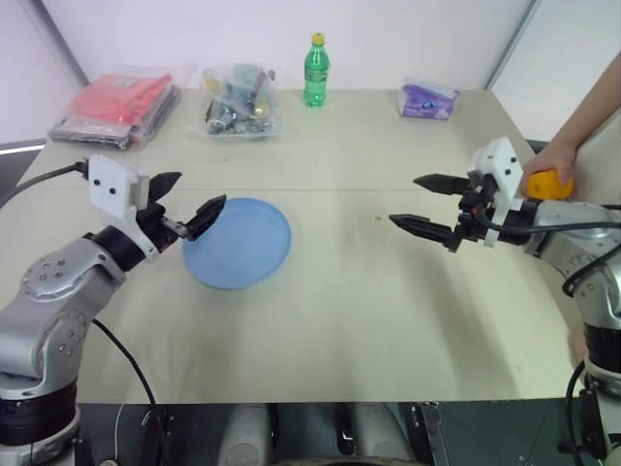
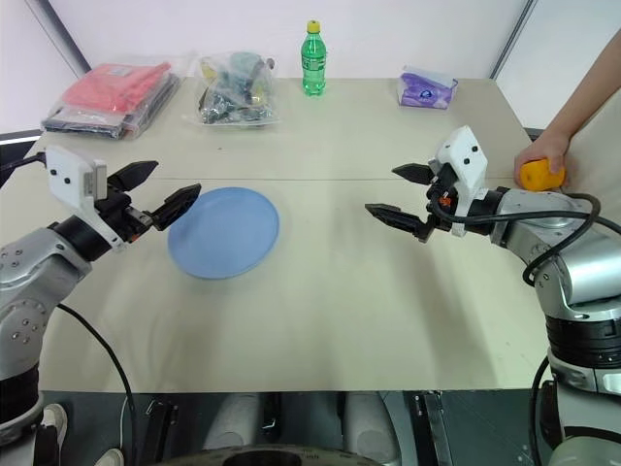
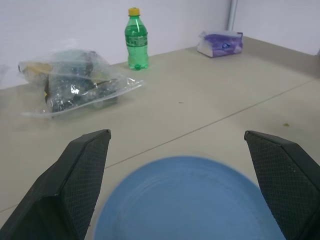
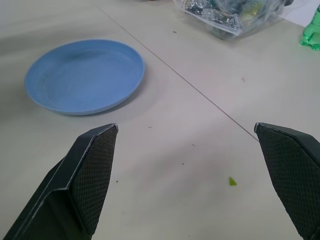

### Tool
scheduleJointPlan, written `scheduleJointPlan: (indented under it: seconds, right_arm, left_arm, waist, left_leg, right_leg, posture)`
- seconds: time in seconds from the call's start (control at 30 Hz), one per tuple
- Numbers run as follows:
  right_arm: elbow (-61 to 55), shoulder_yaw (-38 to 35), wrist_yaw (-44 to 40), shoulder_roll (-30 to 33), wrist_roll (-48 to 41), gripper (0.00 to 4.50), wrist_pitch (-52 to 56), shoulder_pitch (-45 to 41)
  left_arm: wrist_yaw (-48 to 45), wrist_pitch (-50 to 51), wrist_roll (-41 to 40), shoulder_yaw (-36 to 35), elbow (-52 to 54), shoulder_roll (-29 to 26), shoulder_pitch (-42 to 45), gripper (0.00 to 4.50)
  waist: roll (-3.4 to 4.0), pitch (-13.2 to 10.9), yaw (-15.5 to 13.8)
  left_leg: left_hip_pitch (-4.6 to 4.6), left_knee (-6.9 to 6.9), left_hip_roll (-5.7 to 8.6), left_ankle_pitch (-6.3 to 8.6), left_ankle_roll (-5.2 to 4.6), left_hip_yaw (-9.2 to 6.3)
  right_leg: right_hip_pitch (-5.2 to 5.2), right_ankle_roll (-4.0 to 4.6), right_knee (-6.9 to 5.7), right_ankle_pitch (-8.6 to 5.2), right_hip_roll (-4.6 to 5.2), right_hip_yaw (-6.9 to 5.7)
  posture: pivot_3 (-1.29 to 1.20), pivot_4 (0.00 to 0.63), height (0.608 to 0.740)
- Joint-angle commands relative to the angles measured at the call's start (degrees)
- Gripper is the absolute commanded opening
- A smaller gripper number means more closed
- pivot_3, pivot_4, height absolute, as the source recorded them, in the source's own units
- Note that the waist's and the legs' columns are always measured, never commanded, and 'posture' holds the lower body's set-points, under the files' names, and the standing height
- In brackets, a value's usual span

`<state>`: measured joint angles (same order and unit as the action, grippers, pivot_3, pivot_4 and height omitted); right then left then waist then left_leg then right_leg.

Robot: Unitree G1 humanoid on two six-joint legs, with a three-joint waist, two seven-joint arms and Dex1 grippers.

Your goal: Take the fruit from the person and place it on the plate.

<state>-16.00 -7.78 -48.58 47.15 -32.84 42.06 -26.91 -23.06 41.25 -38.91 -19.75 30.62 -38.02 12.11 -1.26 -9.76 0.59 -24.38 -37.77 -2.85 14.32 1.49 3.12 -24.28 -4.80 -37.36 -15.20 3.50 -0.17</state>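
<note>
Currently fruit (image 1: 549,183) in person's hand (image 1: 551,160) at far-right tabletop (image 1: 388,320) edge, behind right gripper (image 1: 419,202), jaws wide. Left gripper (image 1: 186,199) wide beside empty plate (image 1: 243,248).

Left tool (image 1: 186,203) and right tool (image 1: 419,202) hover level, fingers spread wide.

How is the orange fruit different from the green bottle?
The fruit is round and orange; the bottle is tall, green, with a yellow cap. The person's hand holds the fruit at the table's right edge; the bottle stands alone, upright, at the far edge. Only the bottle is on the table.
</note>
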Motion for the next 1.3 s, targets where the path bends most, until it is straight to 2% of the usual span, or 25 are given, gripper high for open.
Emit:
scheduleJointPlan:
  seconds: [0.03, 0.6, 0.7, 0.77, 0.83, 0.9, 1.1, 1.3]
  right_arm:
    - [-2.2, -2.1, 0.1, 0.3, -0.7, 4.47, -1.0, 0.1]
    - [-3.3, -2.1, 1.6, -0.6, -1.3, 4.47, -0.5, 0.0]
    - [-3.3, -2.7, 8.6, -6.3, -2.5, 4.47, 1.5, -3.3]
    - [-2.0, -4.3, 18.5, -13.4, -3.0, 4.47, 4.5, -7.3]
    - [-1.3, -8.0, 27.3, -20.7, -7.8, 4.47, 10.2, -11.3]
    - [-2.6, -10.4, 32.2, -25.8, -13.3, 4.47, 14.9, -13.9]
    - [-1.4, -14.5, 45.6, -35.4, -21.0, 4.47, 19.2, -19.5]
    - [-1.0, -13.4, 50.0, -38.7, -24.8, 4.47, 19.3, -21.1]
  left_arm:
    - [0.2, -0.4, -0.3, -0.4, 1.7, -0.3, 1.0, 4.50]
    - [0.1, -0.5, 0.0, 0.4, 1.2, -0.2, 2.2, 4.50]
    - [0.1, -0.7, 0.4, 1.1, 0.9, -0.1, 2.8, 4.50]
    - [-0.3, -0.9, 1.0, 1.8, 1.0, -0.4, 2.8, 4.50]
    - [-0.7, -1.1, 1.4, 2.1, 1.1, -0.6, 2.5, 4.50]
    - [-0.7, -1.1, 1.4, 2.0, 1.0, -0.5, 2.7, 4.50]
    - [-0.6, -1.1, 1.6, 2.5, 0.7, -0.5, 3.6, 4.50]
    - [-0.7, -1.1, 1.8, 2.8, 0.7, -0.4, 3.9, 4.50]
  waist:
    - [0.00, 0.0, 0.0]
    - [0.00, 0.0, 0.0]
    - [-0.01, 0.0, 0.1]
    - [-0.01, 0.0, 0.3]
    - [0.00, 0.0, 0.4]
    - [0.00, 0.0, 0.2]
    - [0.00, 0.0, 0.0]
    - [0.00, 0.0, 0.2]
  left_leg:
    - [0.00, 0.00, 0.00, 0.00, 0.00, 0.00]
    - [0.00, -0.07, 0.00, 0.00, 0.00, -0.01]
    - [0.00, -0.11, -0.01, 0.00, 0.00, -0.02]
    - [0.02, -0.14, -0.03, 0.00, 0.00, -0.02]
    - [0.03, -0.15, -0.05, 0.00, 0.00, -0.02]
    - [0.00, -0.16, -0.06, 0.00, 0.01, -0.02]
    - [-0.06, -0.20, 0.00, 0.00, 0.01, 0.03]
    - [-0.05, -0.19, -0.01, 0.00, 0.00, 0.01]
  right_leg:
    - [0.00, 0.00, 0.00, 0.00, 0.00, 0.00]
    - [0.02, 0.00, -0.04, 0.00, 0.00, 0.00]
    - [0.03, 0.00, -0.07, 0.00, -0.01, 0.00]
    - [0.03, 0.00, -0.14, 0.00, -0.04, 0.01]
    - [0.01, 0.00, -0.22, 0.00, -0.07, 0.02]
    - [-0.05, 0.00, -0.29, 0.00, -0.06, 0.02]
    - [-0.04, 0.00, -0.27, 0.00, 0.07, 0.00]
    - [-0.05, 0.00, -0.27, 0.00, 0.04, -0.01]
  posture:
    - [0.00, 0.150, 0.731]
    - [0.00, 0.150, 0.731]
    - [0.00, 0.150, 0.731]
    - [0.00, 0.150, 0.731]
    - [0.00, 0.150, 0.731]
    - [0.00, 0.150, 0.731]
    - [0.00, 0.150, 0.731]
    - [0.00, 0.150, 0.731]
